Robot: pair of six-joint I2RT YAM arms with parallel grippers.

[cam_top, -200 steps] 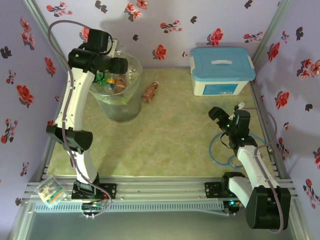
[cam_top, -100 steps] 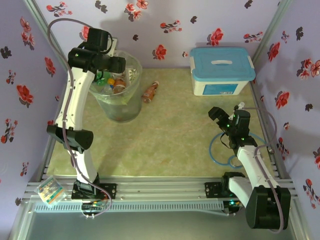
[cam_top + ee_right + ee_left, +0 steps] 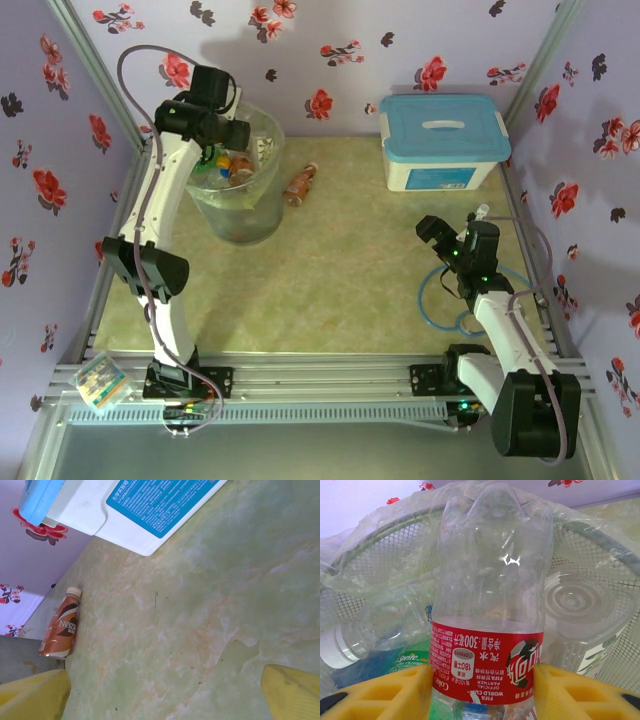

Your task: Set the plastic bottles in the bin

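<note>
Plastic bottles (image 3: pixel 232 162) lie heaped in the bin (image 3: pixel 245 215), one brown bottle (image 3: pixel 300 184) on the table (image 3: pixel 330 270) just beside it. Left arm (image 3: pixel 150 210) rears high, bent over the rim, the left gripper (image 3: pixel 482 690) clamped on a red-labelled bottle (image 3: pixel 487 605). Right arm (image 3: pixel 500 320) sits folded low, the right gripper (image 3: pixel 165 690) spread wide.

The left arm (image 3: pixel 150 215) is swinging toward the right of the frame. Its upper joint is shifting from the upper left toward the rim of the bin (image 3: pixel 255 215), and the long link below it is leaning further right. The elbow is sliding slightly right as well. The left gripper (image 3: pixel 225 138), its fingers (image 3: pixel 375 695) pressed on a clear red-labelled bottle (image 3: pixel 487 630), is tipping more steeply over the bin's left side. The grey cable (image 3: pixel 135 60) looping above the arm is moving right with it.
</note>
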